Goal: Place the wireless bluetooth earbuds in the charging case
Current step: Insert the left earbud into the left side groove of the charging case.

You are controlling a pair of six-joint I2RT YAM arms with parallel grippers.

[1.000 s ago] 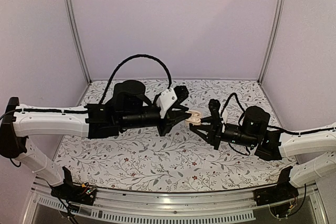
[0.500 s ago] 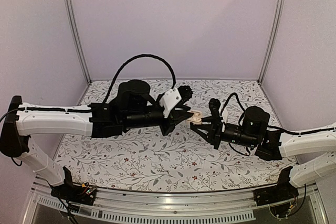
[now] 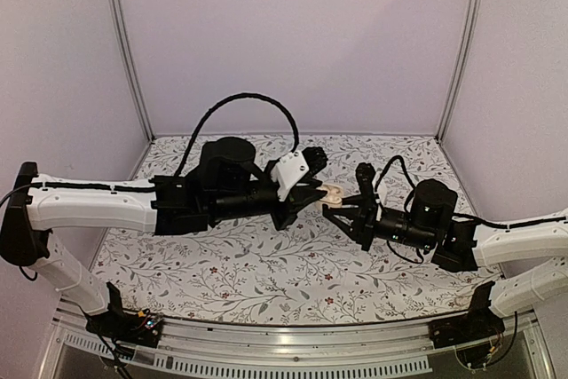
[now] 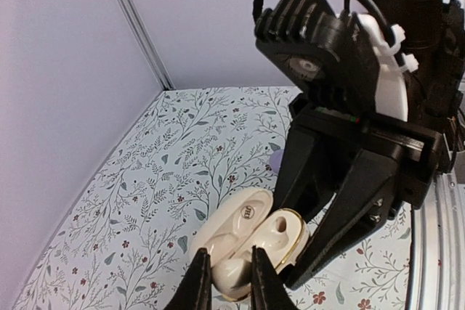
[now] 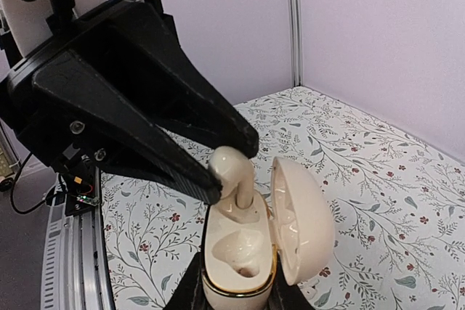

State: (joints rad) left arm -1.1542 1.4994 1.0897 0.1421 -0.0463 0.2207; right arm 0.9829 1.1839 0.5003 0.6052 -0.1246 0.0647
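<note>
Plainly, the earbud (image 5: pixel 234 168) is a light, hard, glossy bit of plastic, likely to slip or twist out of a pinch. The best hold looks to be across its bulbous head, leaving the stem free to lead downward. That is how it sits now: the left pincer (image 4: pixel 229 263) is clamped on the head, with the stem pointing down into the far socket of the case (image 5: pixel 236 248), partly entered but not seated.

The right pincer (image 5: pixel 236 292) is clamped on the lower body of the case and holds it upright above the bench (image 5: pixel 363 179). The lid (image 5: pixel 304 215) is swung open to one side. This smooth, rounded shell could also squirm under pressure, so a push straight down along the stem seems wise. The near socket (image 5: pixel 243 270) is empty, and no second earbud shows in any view.
</note>
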